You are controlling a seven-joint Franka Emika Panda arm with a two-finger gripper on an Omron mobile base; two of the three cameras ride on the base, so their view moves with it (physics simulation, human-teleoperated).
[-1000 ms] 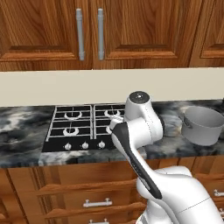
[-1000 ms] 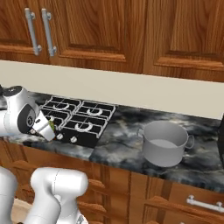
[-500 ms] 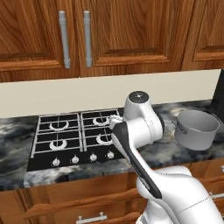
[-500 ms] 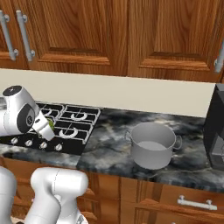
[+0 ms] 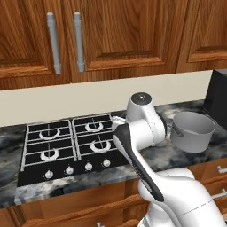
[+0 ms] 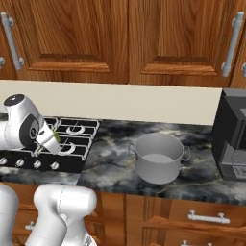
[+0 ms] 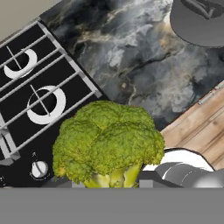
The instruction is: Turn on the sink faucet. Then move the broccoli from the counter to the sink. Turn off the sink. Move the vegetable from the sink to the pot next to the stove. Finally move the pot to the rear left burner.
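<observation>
Broccoli [image 7: 109,146] sits right in front of the hand camera, its green crown raised above the front right corner of the stove [image 7: 39,87], and its pale stalk runs down to the bottom of that view where the jaws clamp it. From the right base view a small green bit of the broccoli [image 6: 56,137] shows at the tip of the gripper [image 6: 52,142], which hangs over the right-hand burners of the stove [image 6: 62,144]. In the left base view the gripper itself is hidden behind the arm's white wrist, which stands over the right edge of the stove [image 5: 66,148].

To the right of the stove lies a stretch of marbled surface [image 6: 110,158], and on it, well apart from the stove, stands the grey pot [image 6: 157,157], upright and showing a light inside. The same pot [image 5: 192,131] appears in the left base view just right of the arm, and its side shows in the upper right corner of the hand view. Right of the pot, near it, stands a dark appliance [image 6: 233,139]. Brown wooden cabinets [image 5: 115,35] with long metal handles [image 5: 79,42] hang on the wall above the stove.
</observation>
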